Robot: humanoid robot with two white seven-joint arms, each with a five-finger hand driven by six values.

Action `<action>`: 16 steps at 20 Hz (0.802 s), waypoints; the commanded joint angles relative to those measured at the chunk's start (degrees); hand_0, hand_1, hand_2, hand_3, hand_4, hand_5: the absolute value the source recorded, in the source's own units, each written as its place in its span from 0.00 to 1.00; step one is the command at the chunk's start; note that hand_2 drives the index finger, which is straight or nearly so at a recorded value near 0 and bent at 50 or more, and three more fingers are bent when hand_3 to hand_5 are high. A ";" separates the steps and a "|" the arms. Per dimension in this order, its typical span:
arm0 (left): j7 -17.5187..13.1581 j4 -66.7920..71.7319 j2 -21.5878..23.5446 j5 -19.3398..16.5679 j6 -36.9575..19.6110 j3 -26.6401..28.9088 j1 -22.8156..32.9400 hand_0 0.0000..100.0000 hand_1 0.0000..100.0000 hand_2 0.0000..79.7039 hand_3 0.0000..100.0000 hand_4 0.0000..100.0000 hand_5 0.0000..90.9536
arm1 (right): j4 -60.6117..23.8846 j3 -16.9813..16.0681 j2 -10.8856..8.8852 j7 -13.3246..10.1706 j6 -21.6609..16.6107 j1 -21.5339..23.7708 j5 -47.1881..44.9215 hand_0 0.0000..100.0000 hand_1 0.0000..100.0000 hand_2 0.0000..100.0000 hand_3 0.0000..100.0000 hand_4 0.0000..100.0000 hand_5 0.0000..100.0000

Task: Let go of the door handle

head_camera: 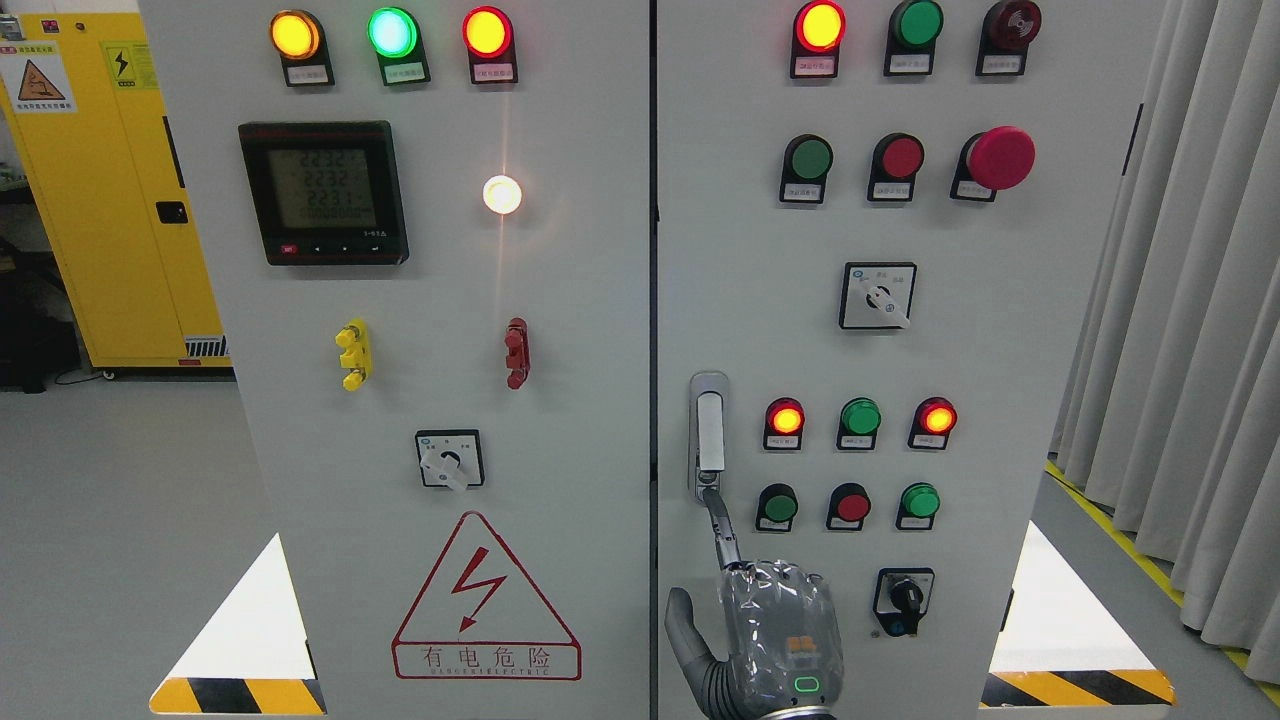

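The silver door handle (709,432) stands upright on the left edge of the cabinet's right door (1000,380), lying flat in its mount. My right hand (775,625) rises from the bottom edge just below it, its back towards me. Its index finger (722,525) points straight up and its tip meets the handle's lower end. The thumb (683,625) sticks out to the left, and the other fingers are curled in at the knuckles. Nothing is gripped. Both cabinet doors look closed, with a thin dark seam (653,300) between them. My left arm does not show.
Lit and unlit push buttons (860,417), a key switch (905,597) and a rotary switch (878,296) sit close to the right of the handle. The left door carries a meter (322,192) and a warning triangle (485,600). A yellow cabinet (100,180) stands far left, curtains (1200,300) at right.
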 commanded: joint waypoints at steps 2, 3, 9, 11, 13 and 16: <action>0.03 0.00 0.00 0.00 0.05 0.01 0.00 0.12 0.56 0.00 0.00 0.00 0.00 | -0.34 0.36 -0.08 -0.39 -0.15 0.21 0.06 0.67 0.41 0.06 1.00 1.00 1.00; 0.03 0.00 0.00 0.00 0.05 0.01 0.00 0.12 0.56 0.00 0.00 0.00 0.00 | -0.34 0.36 -0.08 -0.39 -0.15 0.12 0.06 0.67 0.41 0.06 1.00 1.00 1.00; 0.03 0.00 0.00 0.00 0.05 -0.08 0.00 0.12 0.56 0.00 0.00 0.00 0.00 | -1.12 0.54 -0.17 -0.57 -0.23 -0.14 0.06 0.67 0.41 0.06 1.00 1.00 1.00; 0.03 0.00 0.00 0.00 0.05 0.01 0.00 0.12 0.56 0.00 0.00 0.00 0.00 | -1.39 0.54 -0.08 -0.66 -0.32 -0.06 0.85 0.67 0.41 0.06 1.00 1.00 1.00; 0.03 0.00 0.00 0.00 0.05 0.01 0.00 0.12 0.56 0.00 0.00 0.00 0.00 | -2.00 0.54 -0.08 -0.66 -0.32 -0.05 1.03 0.67 0.41 0.06 1.00 1.00 1.00; 0.03 0.00 0.00 0.00 0.05 0.01 0.00 0.12 0.56 0.00 0.00 0.00 0.00 | -2.44 0.54 -0.17 -0.92 -0.41 -0.05 1.11 0.67 0.41 0.07 1.00 1.00 1.00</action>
